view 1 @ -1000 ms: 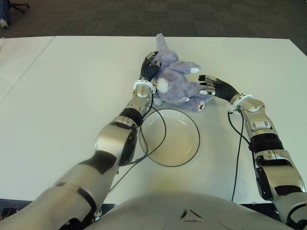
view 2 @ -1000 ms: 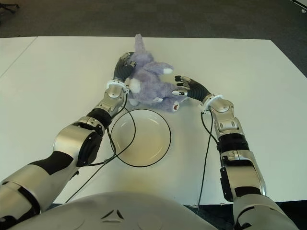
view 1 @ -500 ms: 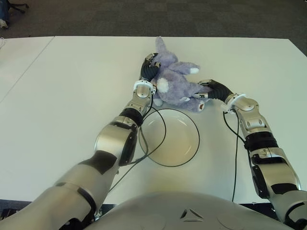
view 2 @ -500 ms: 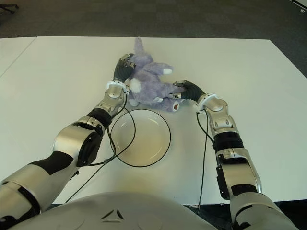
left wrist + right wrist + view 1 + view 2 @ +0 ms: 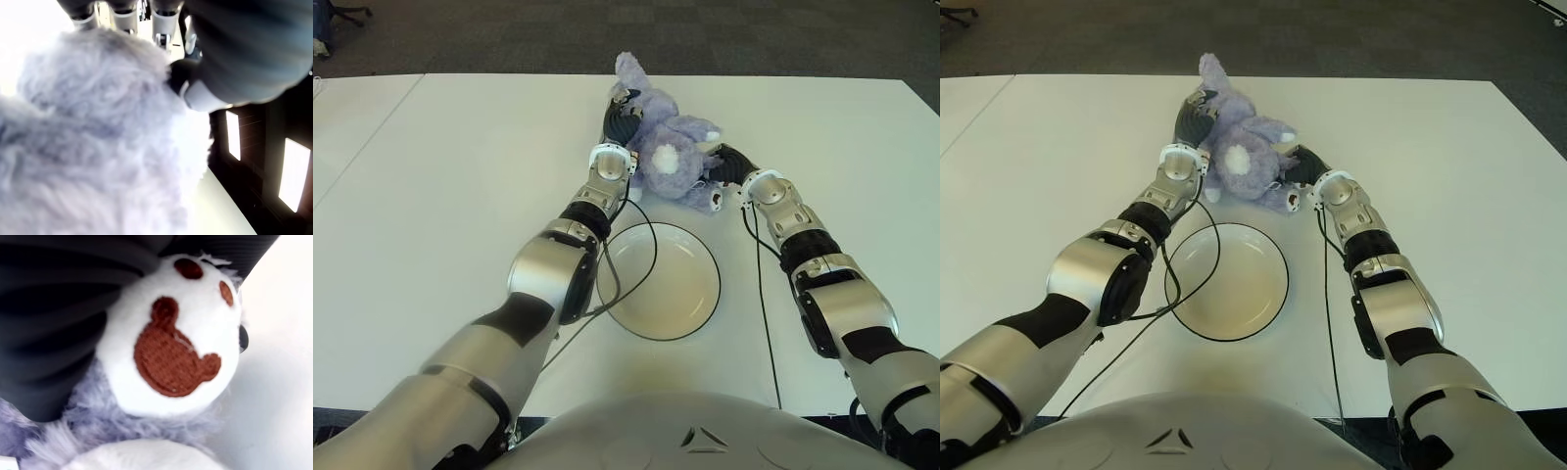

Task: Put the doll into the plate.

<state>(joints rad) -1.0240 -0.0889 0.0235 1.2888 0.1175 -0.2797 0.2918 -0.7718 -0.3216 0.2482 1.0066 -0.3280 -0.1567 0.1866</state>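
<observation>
Doll [image 5: 668, 159] squeezed between my left hand [image 5: 619, 125] and right hand [image 5: 728, 164], fingers pressing plush — lift evenly, keep squeeze, carry back over plate [image 5: 705, 257].

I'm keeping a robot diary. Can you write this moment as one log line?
left hand: gripping doll | right hand: gripping doll | plate: empty | doll: beyond plate

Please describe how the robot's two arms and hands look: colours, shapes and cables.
Both arms have rounded silver shells with black joint sections. The left hand and right hand are black, behind white wrist rings. A thin black cable trails loose along each forearm.
</observation>
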